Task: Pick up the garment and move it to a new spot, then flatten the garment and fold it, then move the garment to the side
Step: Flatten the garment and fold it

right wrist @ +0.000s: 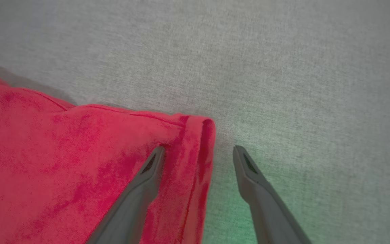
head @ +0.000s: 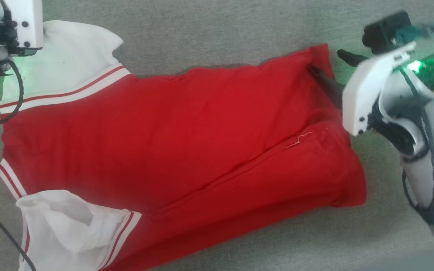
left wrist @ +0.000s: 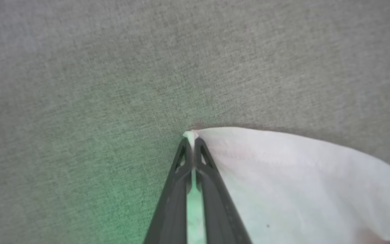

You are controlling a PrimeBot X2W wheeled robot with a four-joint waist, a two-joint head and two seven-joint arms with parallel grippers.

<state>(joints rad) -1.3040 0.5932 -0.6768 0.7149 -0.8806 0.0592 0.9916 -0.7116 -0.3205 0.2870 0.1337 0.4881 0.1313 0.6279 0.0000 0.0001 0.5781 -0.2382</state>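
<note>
- The left gripper [left wrist: 192, 149] is pinched tight on the jersey's [head: 164, 131] white sleeve corner [left wrist: 283, 176].
- The right gripper [right wrist: 199, 149] is spread wide, straddling the hem corner [right wrist: 195, 135] and gripping nothing; the jersey's length runs between them.

The garment [head: 164, 131] lay spread on the gray woven surface [head: 220, 30], plain red side up, sleeves to the left and hem to the right. Both sleeves were white with red-white striped trim; the near one lay crumpled and open. A diagonal ridge creased the lower right. The far sleeve's tip sat pinched in the left end effector [left wrist: 191, 137].
</note>
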